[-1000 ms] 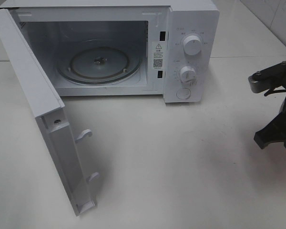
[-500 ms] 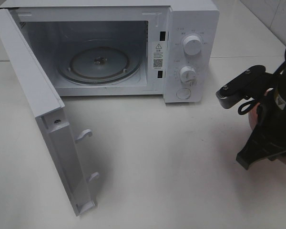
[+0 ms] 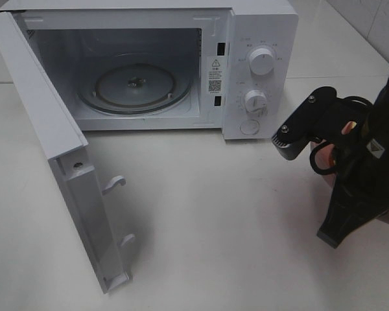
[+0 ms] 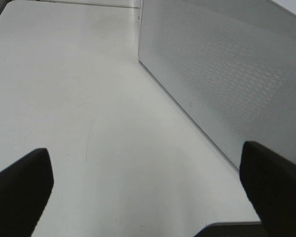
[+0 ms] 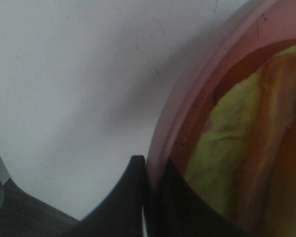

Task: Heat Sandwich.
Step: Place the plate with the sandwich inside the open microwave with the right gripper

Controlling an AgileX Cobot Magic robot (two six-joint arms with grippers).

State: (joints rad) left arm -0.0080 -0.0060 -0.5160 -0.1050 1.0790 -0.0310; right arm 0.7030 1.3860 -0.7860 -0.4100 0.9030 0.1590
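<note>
In the right wrist view my right gripper (image 5: 148, 165) is shut on the rim of the round pink plate (image 5: 202, 84). The sandwich (image 5: 246, 148) lies on it, showing a pale yellow-green layer and tan-orange edges. In the exterior high view the right arm (image 3: 350, 175) hangs at the right, just right of the microwave's (image 3: 259, 39) control panel, and hides nearly all of the plate. My left gripper (image 4: 145, 163) stands open over bare table beside the microwave's side wall (image 4: 227, 79), with nothing between its fingers.
The microwave's door (image 3: 58, 162) is swung wide open toward the front left. The glass turntable (image 3: 135, 84) inside carries nothing. White tabletop (image 3: 214, 214) spreads in front of the oven.
The right arm has moved left from the table's right edge toward the microwave front, bringing the plate with it. The door and left gripper have not moved.
</note>
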